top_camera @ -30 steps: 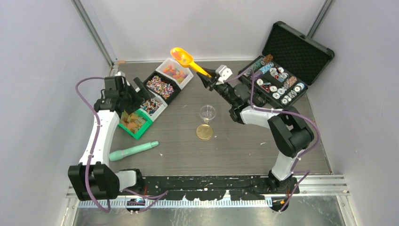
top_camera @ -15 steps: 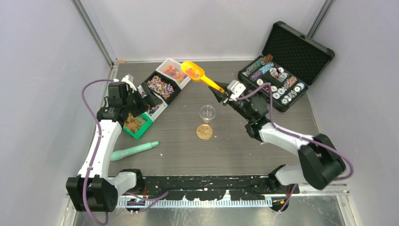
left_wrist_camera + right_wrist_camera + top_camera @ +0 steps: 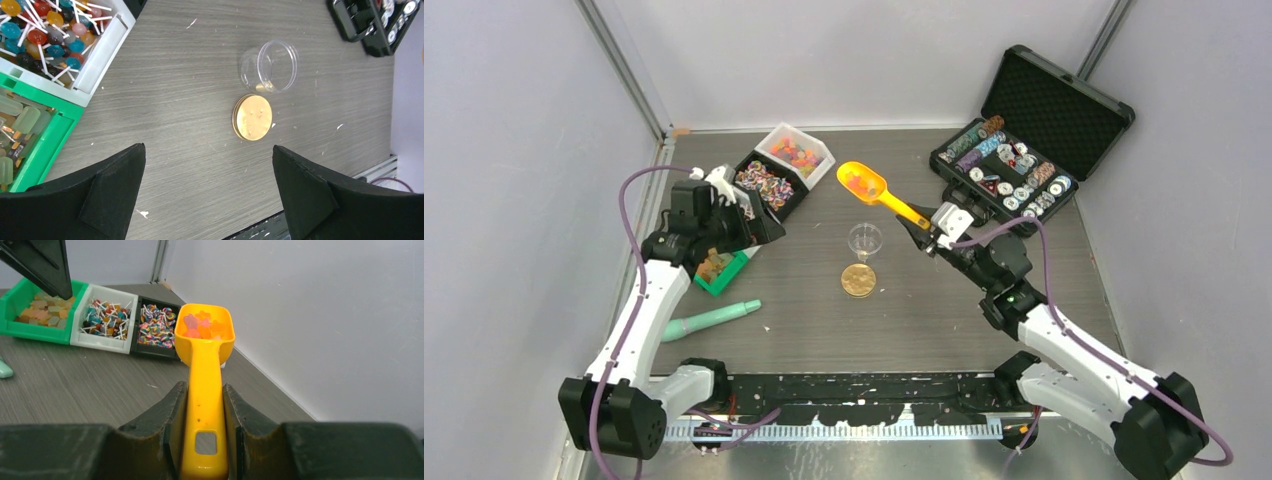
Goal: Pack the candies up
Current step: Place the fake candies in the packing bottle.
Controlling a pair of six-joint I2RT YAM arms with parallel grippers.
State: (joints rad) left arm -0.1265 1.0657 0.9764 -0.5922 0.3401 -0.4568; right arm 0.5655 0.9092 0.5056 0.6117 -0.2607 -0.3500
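My right gripper [image 3: 929,232] is shut on the handle of the orange scoop [image 3: 864,184], held level in the air just behind the clear cup [image 3: 865,239]. In the right wrist view, the right gripper [image 3: 205,386] clamps the handle, and the scoop [image 3: 206,335] holds a few orange-red candies [image 3: 202,326]. More orange-red candies fill the white bin [image 3: 796,152], and striped ones fill the black bin [image 3: 762,185]. My left gripper [image 3: 749,222] hangs open and empty over the bins. In the left wrist view it [image 3: 208,147] is above bare table near the cup [image 3: 269,66].
A gold disc [image 3: 858,280] lies just in front of the cup. A lollipop bin [image 3: 50,40] and a green bin [image 3: 717,268] sit at left. An open black case of poker chips [image 3: 1009,175] stands at back right. A teal tool [image 3: 709,320] lies front left.
My right gripper has carried the loaded scoop from over the white bin towards the right and nearer, to just behind the cup. My left gripper has moved right over the bins.
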